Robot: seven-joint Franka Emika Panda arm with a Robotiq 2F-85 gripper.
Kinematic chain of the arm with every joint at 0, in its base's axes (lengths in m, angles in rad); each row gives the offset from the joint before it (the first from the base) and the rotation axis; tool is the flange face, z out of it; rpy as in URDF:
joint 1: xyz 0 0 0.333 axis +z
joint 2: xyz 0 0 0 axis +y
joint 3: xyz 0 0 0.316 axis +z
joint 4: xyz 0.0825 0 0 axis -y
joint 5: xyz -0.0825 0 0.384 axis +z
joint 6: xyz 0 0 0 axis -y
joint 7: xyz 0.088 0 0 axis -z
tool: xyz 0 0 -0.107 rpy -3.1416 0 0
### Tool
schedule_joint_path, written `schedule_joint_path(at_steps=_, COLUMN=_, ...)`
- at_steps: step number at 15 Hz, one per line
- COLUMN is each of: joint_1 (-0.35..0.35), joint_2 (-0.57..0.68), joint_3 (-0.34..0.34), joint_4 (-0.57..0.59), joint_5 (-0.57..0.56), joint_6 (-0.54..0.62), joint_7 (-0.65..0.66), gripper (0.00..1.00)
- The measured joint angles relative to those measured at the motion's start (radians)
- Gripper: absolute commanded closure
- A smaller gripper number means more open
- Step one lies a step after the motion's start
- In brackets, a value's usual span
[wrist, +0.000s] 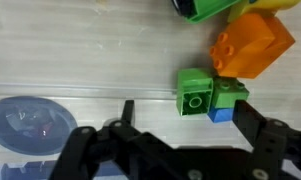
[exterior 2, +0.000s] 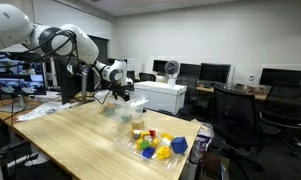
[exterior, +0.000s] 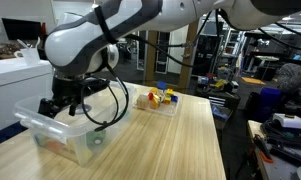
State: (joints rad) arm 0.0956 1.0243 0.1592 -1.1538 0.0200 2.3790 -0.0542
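In the wrist view my gripper (wrist: pixel 187 118) is open and empty. Its two black fingers stand on either side of a green brick (wrist: pixel 195 92), just short of it. A second green brick on a blue one (wrist: pixel 228 98) touches the first on its right, and an orange brick (wrist: pixel 252 48) lies beyond them. A green and yellow piece (wrist: pixel 205 8) is cut off at the top edge. In both exterior views the gripper (exterior: pixel 68 104) (exterior 2: pixel 119 95) reaches down into a clear plastic bin (exterior: pixel 42 128) (exterior 2: pixel 118 112) on the wooden table.
A round bluish disc (wrist: pixel 28 120) lies in the bin to the gripper's left. A shallow clear tray with coloured bricks (exterior: pixel 158 98) (exterior 2: pixel 156 144) sits further along the table (exterior: pixel 180 140). Office chairs (exterior 2: pixel 240 115), desks and monitors stand around.
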Motion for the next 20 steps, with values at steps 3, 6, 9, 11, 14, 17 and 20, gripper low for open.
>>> schedule_joint_path(at_steps=3, joint_1=0.0, joint_2=0.0, joint_3=0.011, joint_4=0.006, joint_5=0.017, joint_6=0.029, joint_7=-0.001, gripper=0.0)
schedule_joint_path(at_steps=6, joint_1=0.0, joint_2=0.01, joint_3=0.029, joint_4=0.007, joint_5=0.024, joint_6=0.027, joint_7=-0.027, gripper=0.0)
schedule_joint_path(at_steps=9, joint_1=-0.001, joint_2=0.021, joint_3=0.03, joint_4=0.007, joint_5=0.025, joint_6=0.012, joint_7=-0.028, gripper=0.0)
schedule_joint_path(at_steps=11, joint_1=0.0, joint_2=0.032, joint_3=0.02, joint_4=0.007, joint_5=0.025, joint_6=-0.007, joint_7=-0.028, gripper=0.0)
schedule_joint_path(at_steps=14, joint_1=0.001, joint_2=0.034, joint_3=0.005, joint_4=0.007, joint_5=0.025, joint_6=-0.009, joint_7=-0.028, gripper=0.0)
schedule_joint_path(at_steps=17, joint_1=0.002, joint_2=0.031, joint_3=-0.014, joint_4=0.008, joint_5=0.024, joint_6=-0.007, joint_7=-0.027, gripper=0.0)
schedule_joint_path(at_steps=20, joint_1=0.003, joint_2=0.029, joint_3=-0.044, joint_4=0.013, joint_5=0.024, joint_6=-0.006, joint_7=-0.021, gripper=0.0)
